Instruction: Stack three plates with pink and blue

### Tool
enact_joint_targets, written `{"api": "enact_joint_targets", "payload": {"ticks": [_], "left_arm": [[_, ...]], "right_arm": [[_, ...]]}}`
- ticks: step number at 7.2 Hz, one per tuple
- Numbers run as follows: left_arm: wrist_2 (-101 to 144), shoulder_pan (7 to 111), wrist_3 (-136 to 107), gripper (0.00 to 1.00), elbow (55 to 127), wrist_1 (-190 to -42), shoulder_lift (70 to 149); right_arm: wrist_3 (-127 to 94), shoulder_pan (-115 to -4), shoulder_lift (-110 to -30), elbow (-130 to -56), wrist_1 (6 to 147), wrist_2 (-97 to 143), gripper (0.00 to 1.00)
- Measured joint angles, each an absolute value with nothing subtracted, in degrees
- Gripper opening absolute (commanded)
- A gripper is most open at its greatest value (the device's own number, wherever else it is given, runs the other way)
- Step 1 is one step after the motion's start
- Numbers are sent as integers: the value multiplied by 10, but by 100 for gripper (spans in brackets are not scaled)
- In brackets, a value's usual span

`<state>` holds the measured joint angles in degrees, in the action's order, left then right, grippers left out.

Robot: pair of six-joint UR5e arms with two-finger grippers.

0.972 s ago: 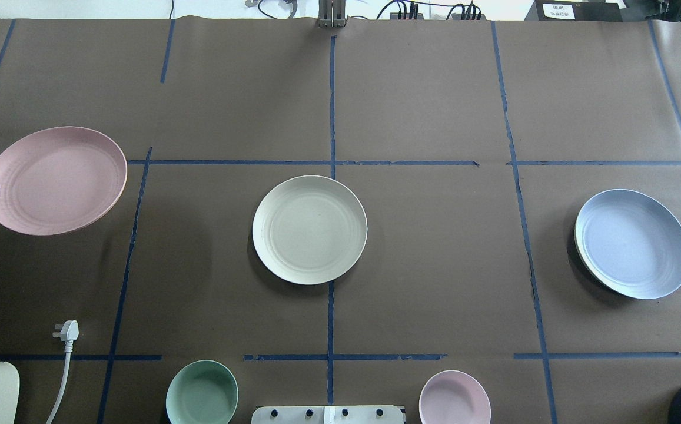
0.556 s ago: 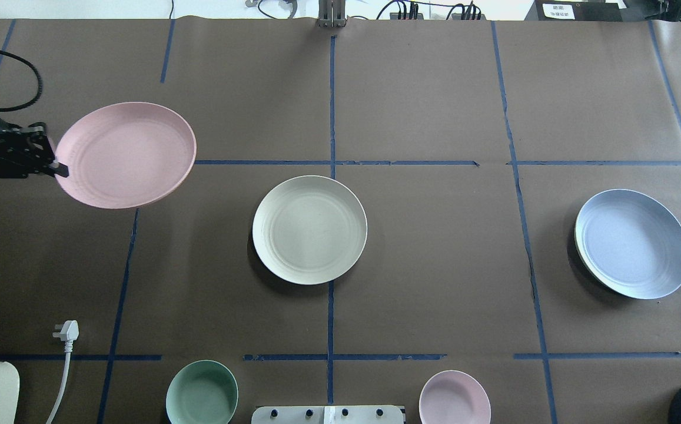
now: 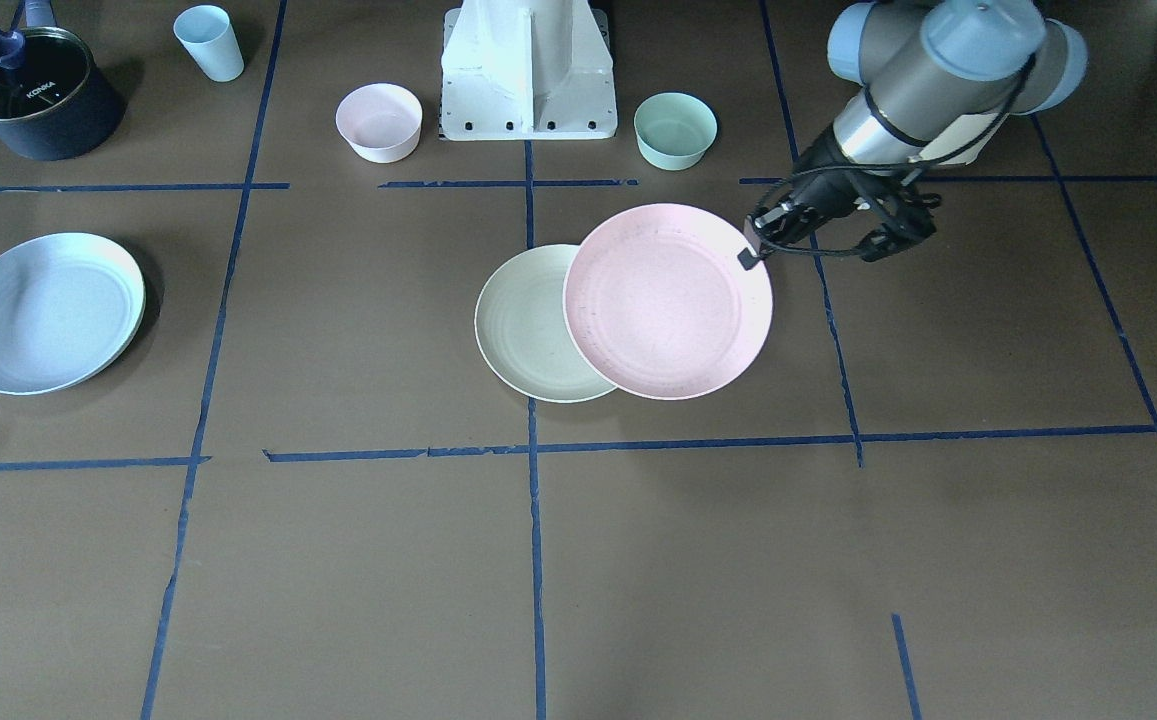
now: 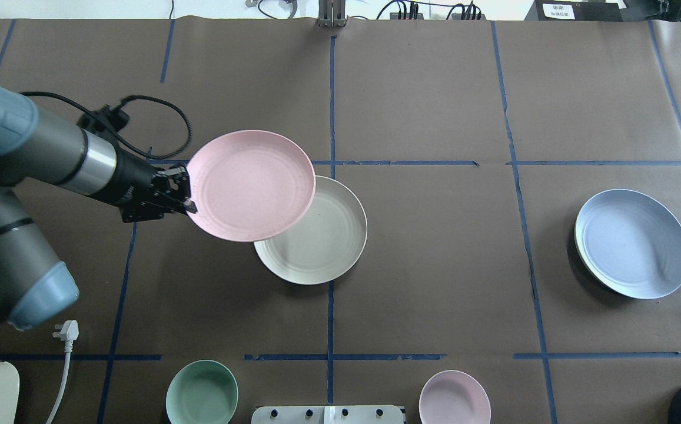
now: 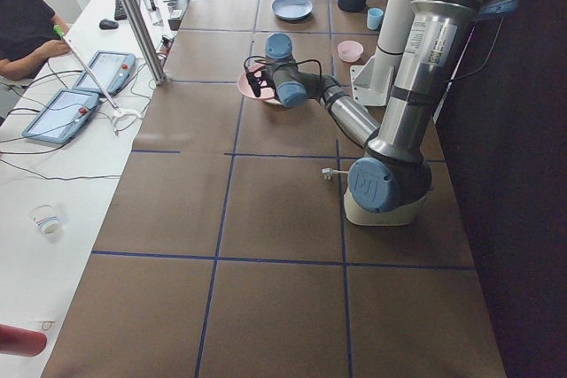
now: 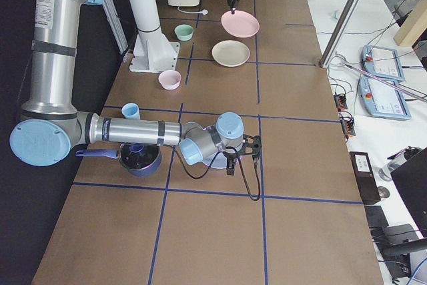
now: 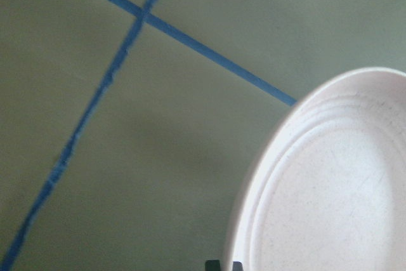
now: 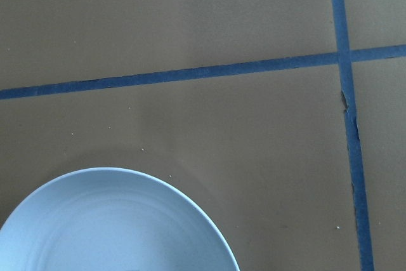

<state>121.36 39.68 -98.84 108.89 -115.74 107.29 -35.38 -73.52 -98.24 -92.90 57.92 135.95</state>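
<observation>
Three matte plates: pink plate [image 4: 251,185] overlaps cream plate [image 4: 328,247]; blue plate [image 4: 633,243] apart.

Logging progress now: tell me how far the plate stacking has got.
Nothing is stacked yet. In hand: the left gripper holds the pink plate by its rim, raised, partly overlapping the cream plate. Left: set it down, then add the blue plate, lying apart.
</observation>
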Motion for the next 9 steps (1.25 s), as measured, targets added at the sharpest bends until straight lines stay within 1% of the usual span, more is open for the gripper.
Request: {"api": "enact_joint_targets", "payload": {"ticks": [1,3,4,5,9], "left_arm": [[1172,350,-1011,0,1081,-1157,1093],[1133,309,-1027,0,1047,-1158,1129],[1129,305,-1027,27,1036,-1159,1138],[1127,304,-1026,99,1031,-1160,1140],[1127,307,-1022,100,1039,-1159,1136]], "right_arm": [[-355,-730,-983,-929,579,1359,100],[-355,-724,-983,-929,578,1359,100],[-355,-724,-983,-929,578,1359,100],[-355,-723,-983,-929,578,1359,100],[-356,-720,-983,-929,578,1354,100]]}}
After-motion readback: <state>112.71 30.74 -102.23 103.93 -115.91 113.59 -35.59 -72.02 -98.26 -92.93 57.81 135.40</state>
